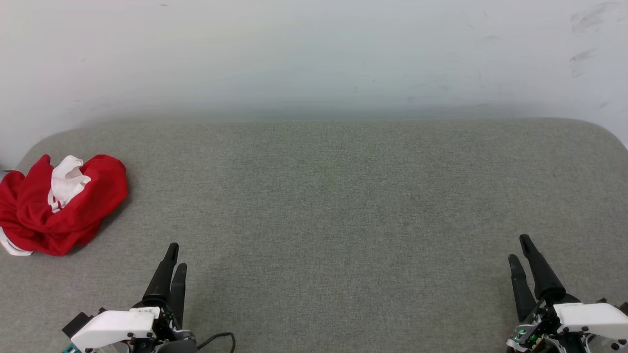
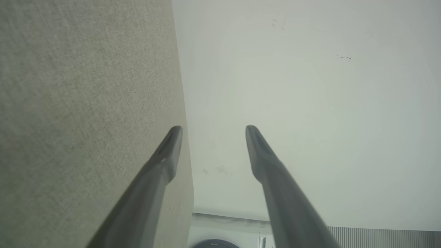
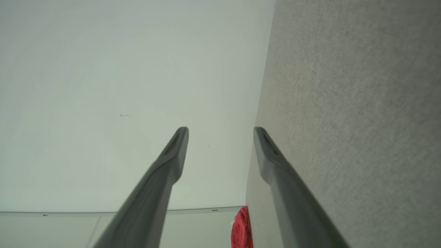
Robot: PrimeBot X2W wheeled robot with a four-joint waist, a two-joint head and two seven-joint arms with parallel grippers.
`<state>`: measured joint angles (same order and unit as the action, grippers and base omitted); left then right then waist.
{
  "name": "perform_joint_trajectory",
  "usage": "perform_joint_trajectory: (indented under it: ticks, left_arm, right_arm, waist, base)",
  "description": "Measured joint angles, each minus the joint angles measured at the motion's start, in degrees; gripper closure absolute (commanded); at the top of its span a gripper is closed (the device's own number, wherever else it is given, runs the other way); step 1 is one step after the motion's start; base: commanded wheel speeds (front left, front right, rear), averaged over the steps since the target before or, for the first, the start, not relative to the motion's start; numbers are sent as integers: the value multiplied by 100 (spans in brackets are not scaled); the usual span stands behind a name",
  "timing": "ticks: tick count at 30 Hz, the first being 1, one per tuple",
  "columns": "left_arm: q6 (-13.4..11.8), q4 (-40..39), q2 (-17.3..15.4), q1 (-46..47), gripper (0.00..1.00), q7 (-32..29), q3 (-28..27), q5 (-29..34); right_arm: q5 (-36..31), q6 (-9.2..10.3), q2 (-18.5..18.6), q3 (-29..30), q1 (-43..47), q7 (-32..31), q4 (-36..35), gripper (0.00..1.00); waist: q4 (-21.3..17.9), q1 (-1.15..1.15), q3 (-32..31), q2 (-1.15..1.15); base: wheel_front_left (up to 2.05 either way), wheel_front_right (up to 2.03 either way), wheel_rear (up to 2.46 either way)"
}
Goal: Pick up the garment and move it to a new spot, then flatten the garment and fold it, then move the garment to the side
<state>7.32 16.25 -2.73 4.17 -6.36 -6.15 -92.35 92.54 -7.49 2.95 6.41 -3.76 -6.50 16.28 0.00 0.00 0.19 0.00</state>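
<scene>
The garment (image 1: 59, 203) lies crumpled in a red heap with a white sleeve showing, at the far left of the grey padded surface (image 1: 333, 206). A sliver of that red cloth (image 3: 241, 229) appears in the right wrist view beside the surface's edge. My left gripper (image 1: 176, 255) rests at the lower left, below and to the right of the garment and apart from it. Its fingers stand open with nothing between them (image 2: 213, 132). My right gripper (image 1: 519, 249) sits at the lower right, far from the garment, also open and empty (image 3: 220, 134).
A pale wall (image 1: 314, 54) rises right behind the grey surface. The surface's rounded back corners show at the far left and far right. A dark cable (image 1: 216, 338) trails from the left wrist.
</scene>
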Motion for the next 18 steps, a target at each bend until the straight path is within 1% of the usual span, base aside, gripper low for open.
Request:
perform_joint_trajectory:
  ticks: [5,8,14,18]
  left_arm:
    - [0,-30,5,-52,0,138,26,88]
    - [0,-68,5,-52,0,224,15,278]
    - [-85,-223,4,-51,0,383,-37,888]
    - [-226,-416,4,-50,0,482,-9,1391]
  right_arm:
    - [-154,0,-1,-3,52,134,13,0]
    - [-380,0,-3,24,52,222,-34,0]
    - [-1082,0,-4,103,53,378,-252,0]
    - [-1596,0,-5,125,58,478,-430,0]
  waist:
    - [0,0,4,0]
    - [2,0,8,0]
    - [2,0,16,0]
    - [2,0,22,0]
  base:
    - [0,0,0]
    - [0,0,0]
    - [0,0,0]
    - [0,0,0]
